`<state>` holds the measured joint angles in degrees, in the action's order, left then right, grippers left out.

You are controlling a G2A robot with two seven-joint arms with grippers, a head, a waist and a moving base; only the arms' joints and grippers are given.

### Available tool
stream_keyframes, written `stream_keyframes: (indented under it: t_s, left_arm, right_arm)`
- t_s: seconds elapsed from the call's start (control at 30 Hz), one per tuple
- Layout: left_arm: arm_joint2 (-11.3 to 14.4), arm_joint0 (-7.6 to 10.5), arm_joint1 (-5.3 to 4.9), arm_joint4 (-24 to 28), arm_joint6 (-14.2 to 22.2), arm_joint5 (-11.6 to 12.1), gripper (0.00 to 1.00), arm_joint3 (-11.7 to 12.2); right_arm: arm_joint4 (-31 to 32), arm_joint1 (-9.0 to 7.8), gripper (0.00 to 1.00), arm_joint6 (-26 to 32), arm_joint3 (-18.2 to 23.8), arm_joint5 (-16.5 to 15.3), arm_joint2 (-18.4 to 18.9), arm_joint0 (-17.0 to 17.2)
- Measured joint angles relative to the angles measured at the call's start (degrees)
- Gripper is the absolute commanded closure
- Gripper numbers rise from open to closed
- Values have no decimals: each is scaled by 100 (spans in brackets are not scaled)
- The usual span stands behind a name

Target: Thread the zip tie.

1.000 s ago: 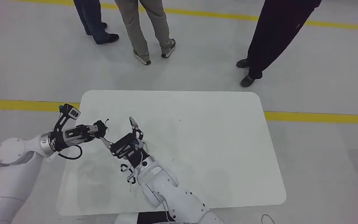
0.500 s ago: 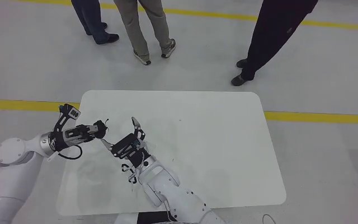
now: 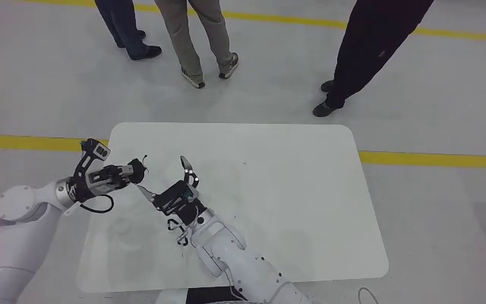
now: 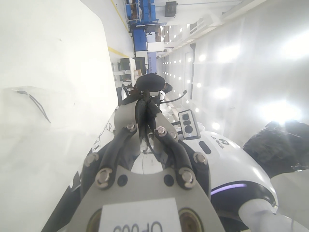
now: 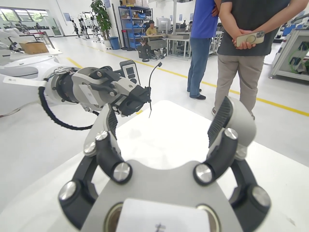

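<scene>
Above the worktop's (image 3: 304,190) left edge, the zip tie (image 5: 150,88) stood nearly upright, clear of the surface: a thin black plastic strip, gently bowed, with a small blocky head at its upper end and a tapered tail hanging below. The left claw (image 5: 144,95) was clamped on it low on the strip, between dark fingertips on grey metal links. Just beside it, the right claw (image 5: 167,108) gaped wide and held nothing, its ribbed black pads (image 5: 218,119) turned toward the tie. Underneath lay the smooth, white, round-cornered worktop.
</scene>
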<state>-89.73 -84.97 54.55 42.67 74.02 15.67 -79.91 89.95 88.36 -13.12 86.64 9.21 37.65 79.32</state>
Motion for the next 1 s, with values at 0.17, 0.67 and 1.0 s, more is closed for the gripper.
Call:
stream_keyframes:
  t_s: [0.17,0.67,1.0]
  left_arm:
    - [-44,35,3,712,255,-467,100,10]
    - [408,328,88,1641,562,-1124,100,168]
    - [500,289,111,1835,462,-1358,100,98]
  right_arm:
    - [0,-360,0,-292,-126,266,-354,-380]
    - [0,-1204,0,2,-82,1027,-1720,-1504]
    - [0,-1205,0,-36,-96,930,-1672,-1492]
